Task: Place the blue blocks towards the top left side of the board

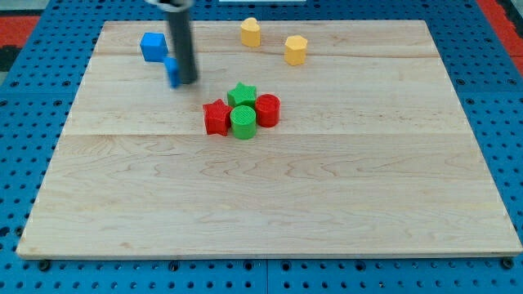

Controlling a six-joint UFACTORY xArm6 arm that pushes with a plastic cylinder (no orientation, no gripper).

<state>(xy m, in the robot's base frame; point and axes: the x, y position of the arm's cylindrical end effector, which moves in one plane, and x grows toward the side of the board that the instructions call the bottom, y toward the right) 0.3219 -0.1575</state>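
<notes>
A blue cube [152, 46] sits near the board's top left. A smaller blue block [172, 70], shape unclear, lies just below and right of it, partly hidden by my rod. My tip [188, 81] rests on the board, touching the right side of the small blue block. The wooden board [270, 204] fills most of the view.
A red star [216, 118], green star [242, 94], green cylinder [243, 122] and red cylinder [267, 109] cluster together at the middle, right and below my tip. Two yellow blocks [250, 32] [295, 49] stand near the top centre.
</notes>
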